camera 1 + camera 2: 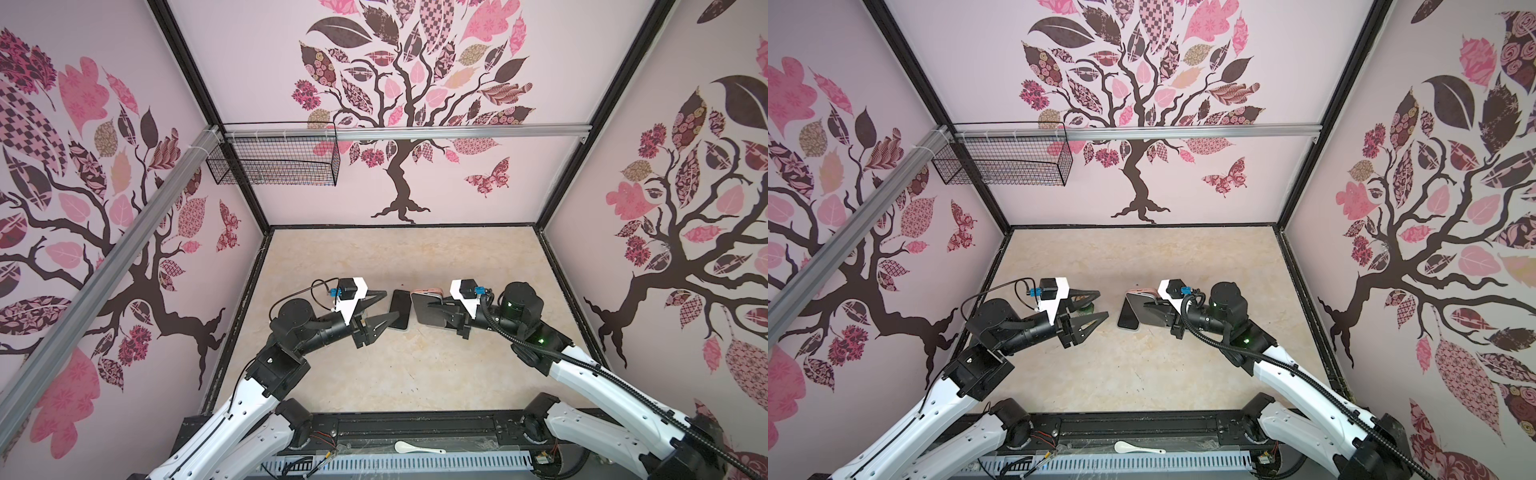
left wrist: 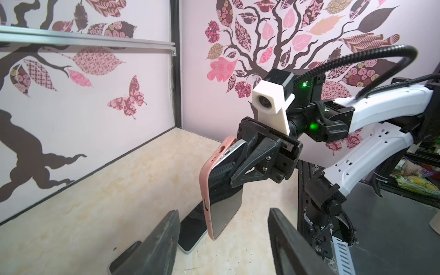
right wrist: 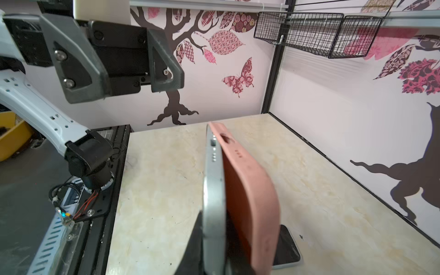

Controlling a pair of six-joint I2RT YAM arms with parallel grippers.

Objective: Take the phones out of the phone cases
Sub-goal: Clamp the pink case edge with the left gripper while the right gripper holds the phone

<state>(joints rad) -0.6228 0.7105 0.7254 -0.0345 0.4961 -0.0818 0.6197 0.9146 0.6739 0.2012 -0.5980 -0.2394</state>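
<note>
White plastic spoon (image 1: pixel 417 448) sits on the black front rail (image 1: pixel 415 426), closest to the camera and nowhere near the action. Further in, over the beige marble-look table (image 1: pixel 374 374), the two arms point at each other nose to nose.

The left gripper (image 1: pixel 381 308) has its fingers (image 2: pixel 164 242) spread apart with nothing between them. Its tips are much higher up than a second phone (image 1: pixel 400 309), a dark one lying flat on the table.

Opposite, the right gripper (image 1: pixel 434 311) is clamped on the phone (image 2: pixel 223 209), holding it up on edge and tilted, low end well above the flat one. One finger (image 2: pixel 252 162) presses on the glass. The other is hidden behind, so no telling if it's on the case's back or inside it.

The pink case (image 3: pixel 250 190) is off the phone at the port end, where its cut-out sits beside the port rather than over it, and its back bows away. It hugs one long side though. In the left wrist view, phone and case show in the gap between the left fingers, beyond their tips.

Way at the back, a wire basket (image 1: pixel 274 162) hangs off the wall rail.
</note>
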